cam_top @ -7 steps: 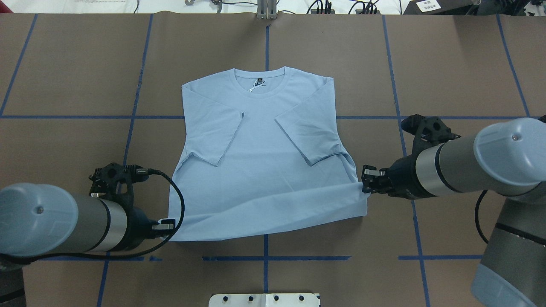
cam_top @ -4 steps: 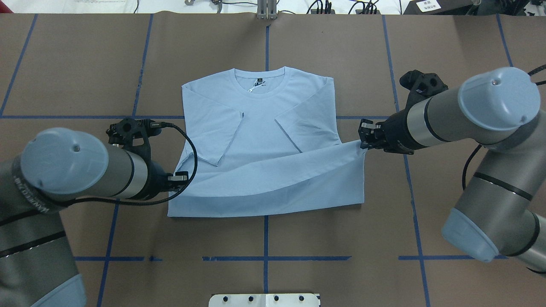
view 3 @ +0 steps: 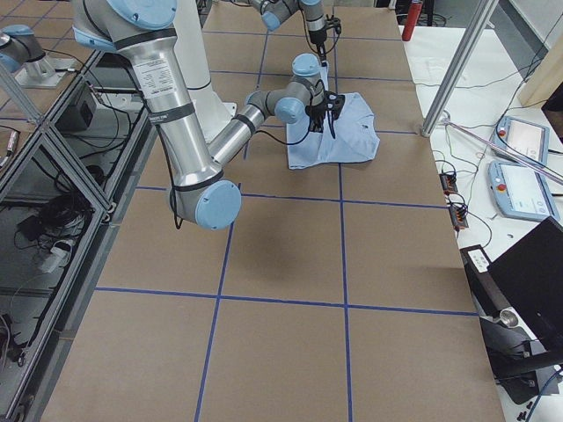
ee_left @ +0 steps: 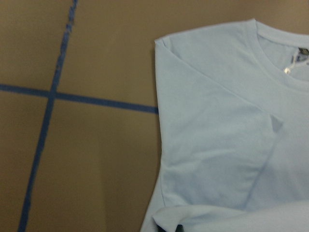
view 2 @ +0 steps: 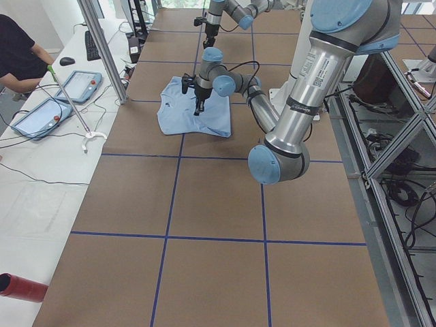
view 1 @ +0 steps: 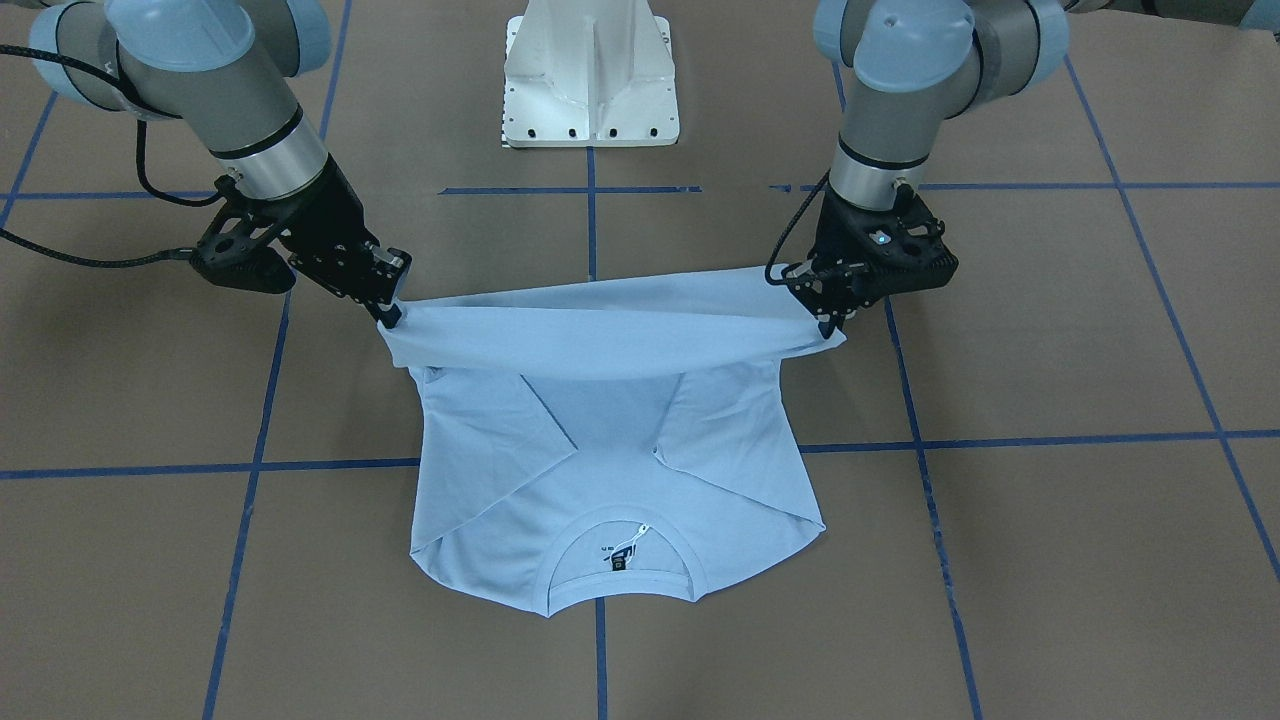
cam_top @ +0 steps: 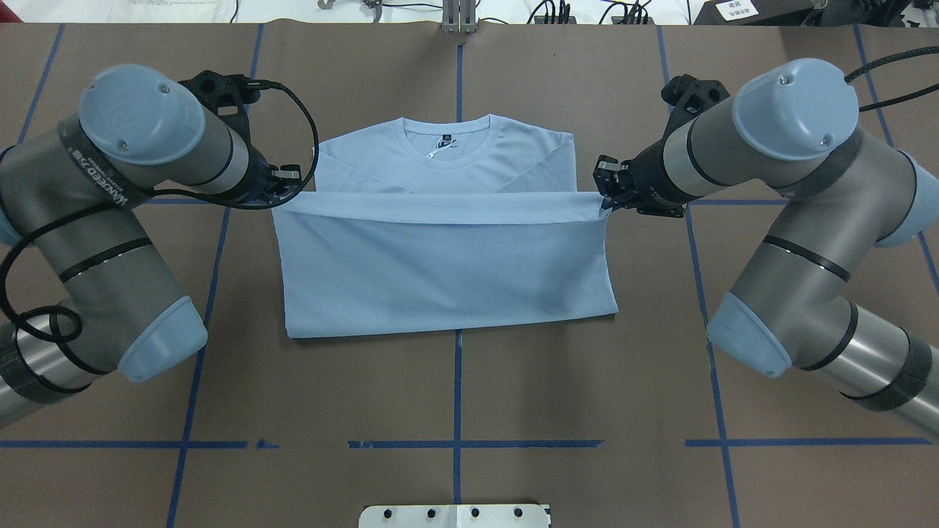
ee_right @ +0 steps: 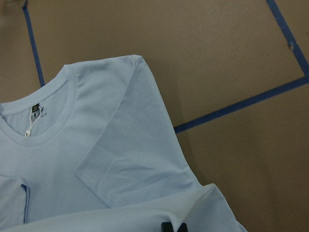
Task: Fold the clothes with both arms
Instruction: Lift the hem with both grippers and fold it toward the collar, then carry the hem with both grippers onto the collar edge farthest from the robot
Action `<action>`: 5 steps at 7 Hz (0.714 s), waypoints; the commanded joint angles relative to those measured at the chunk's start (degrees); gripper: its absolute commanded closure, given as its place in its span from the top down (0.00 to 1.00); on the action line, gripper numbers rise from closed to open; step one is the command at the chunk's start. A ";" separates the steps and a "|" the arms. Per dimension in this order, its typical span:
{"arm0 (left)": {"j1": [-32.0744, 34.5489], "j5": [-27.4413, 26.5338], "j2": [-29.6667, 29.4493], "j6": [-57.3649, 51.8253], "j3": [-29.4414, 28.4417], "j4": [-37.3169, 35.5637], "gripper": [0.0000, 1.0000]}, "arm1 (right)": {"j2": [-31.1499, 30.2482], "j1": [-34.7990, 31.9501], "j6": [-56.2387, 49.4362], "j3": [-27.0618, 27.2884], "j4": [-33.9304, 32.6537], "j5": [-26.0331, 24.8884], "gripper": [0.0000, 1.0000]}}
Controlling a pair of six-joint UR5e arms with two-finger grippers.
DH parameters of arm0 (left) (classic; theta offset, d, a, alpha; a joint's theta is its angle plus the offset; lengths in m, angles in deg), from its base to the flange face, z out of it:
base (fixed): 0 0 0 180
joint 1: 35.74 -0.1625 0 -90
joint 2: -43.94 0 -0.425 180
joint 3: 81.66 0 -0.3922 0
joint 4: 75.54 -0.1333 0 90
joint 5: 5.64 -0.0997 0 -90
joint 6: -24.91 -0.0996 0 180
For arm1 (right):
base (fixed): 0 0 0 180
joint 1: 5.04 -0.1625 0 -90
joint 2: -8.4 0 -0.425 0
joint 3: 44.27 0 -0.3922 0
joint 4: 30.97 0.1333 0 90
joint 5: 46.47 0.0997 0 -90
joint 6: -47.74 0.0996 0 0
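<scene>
The pale light-blue short-sleeved T-shirt [cam_top: 447, 271] lies on the brown paper-covered worktop [cam_top: 587, 411] with its blue tape lines, sleeves folded in over the chest. Its hem is raised off the cloth and stretched in a slightly sagging band from one set of jaws to the other. On the robot's side of the jaws the lower half runs doubled back over the shirt, down to a flat fold. Beyond the jaws the round collar with its dark neck label [cam_top: 442, 141] lies uncovered. The black left gripper [cam_top: 287, 192] has its jaws clenched on the hem's left corner, the black right gripper [cam_top: 606, 199] on its right corner. Both silver-grey jointed arms, left [cam_top: 198, 158] and right [cam_top: 715, 158], reach forward with elbows out, forearms turned inward and wrists angled down. Behind them stands the white metal pedestal [view 1: 590, 75].
</scene>
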State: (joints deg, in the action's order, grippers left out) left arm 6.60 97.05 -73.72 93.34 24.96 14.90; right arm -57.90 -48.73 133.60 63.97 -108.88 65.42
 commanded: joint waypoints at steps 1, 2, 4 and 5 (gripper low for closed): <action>0.99 -0.03 -2.20 -0.85 -4.64 2.62 0.00 | 8.15 -3.15 -0.17 -10.61 0.12 0.00 0.00; 0.99 -0.03 -2.74 -0.76 -8.23 6.55 0.00 | 10.81 -3.77 -0.08 -17.03 5.78 -0.17 0.00; 1.08 -0.12 -4.40 -0.41 -12.55 9.92 0.00 | 11.63 -5.08 -0.08 -25.59 16.62 -0.26 0.00; 1.08 -0.12 -5.80 -0.15 -15.27 11.41 0.00 | 13.46 -5.18 -0.08 -27.97 16.64 -0.26 0.00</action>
State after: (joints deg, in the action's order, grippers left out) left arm 7.64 96.94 -78.02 92.90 12.80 24.37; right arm -46.22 -53.48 133.54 39.63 -94.03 65.15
